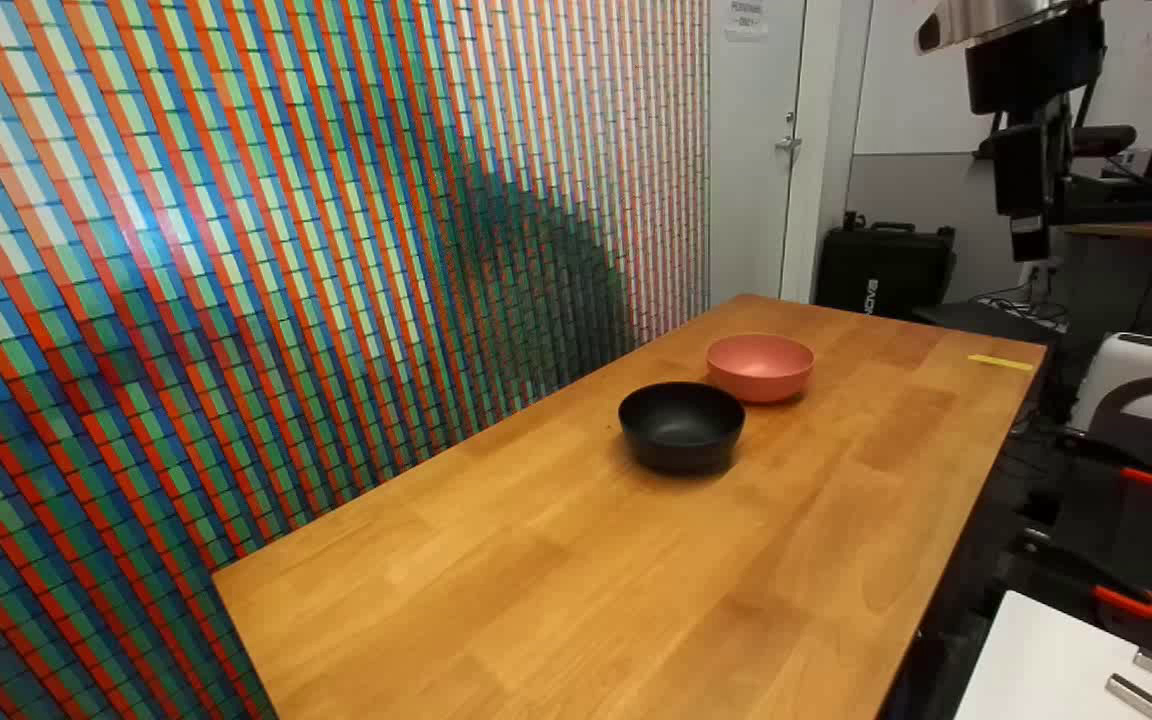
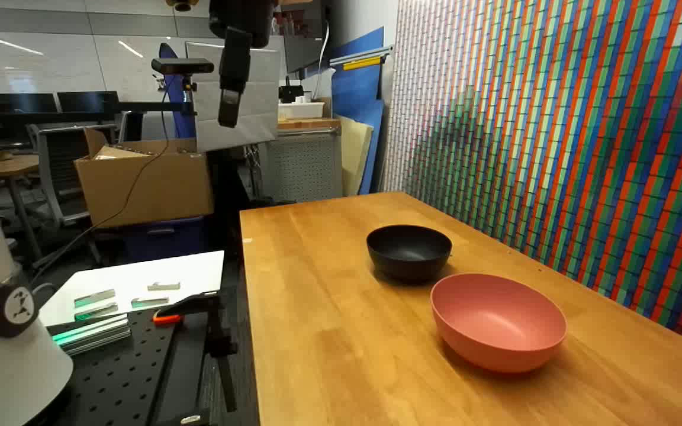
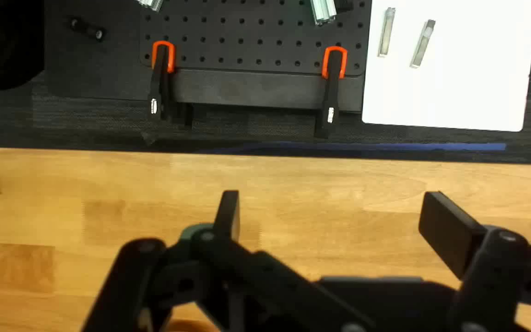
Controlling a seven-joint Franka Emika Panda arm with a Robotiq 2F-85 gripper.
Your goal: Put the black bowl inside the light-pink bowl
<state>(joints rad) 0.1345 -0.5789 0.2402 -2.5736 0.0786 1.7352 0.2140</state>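
Multicoloured patterning covers the wall [image 1: 266, 230] at left in an exterior view, running along the wooden tabletop [image 1: 536, 580]. Rightward, the black bowl [image 1: 682, 432] sits upright on that wood; I'd straddle its rim, squeeze gently and lift it level. Next, just beside it, the light-pink bowl [image 1: 760, 370] probably wants a slow, centred release, since their widths look close. Further right and high hangs my tool [image 3: 334, 214], gaping wide in the wrist view, holding nothing
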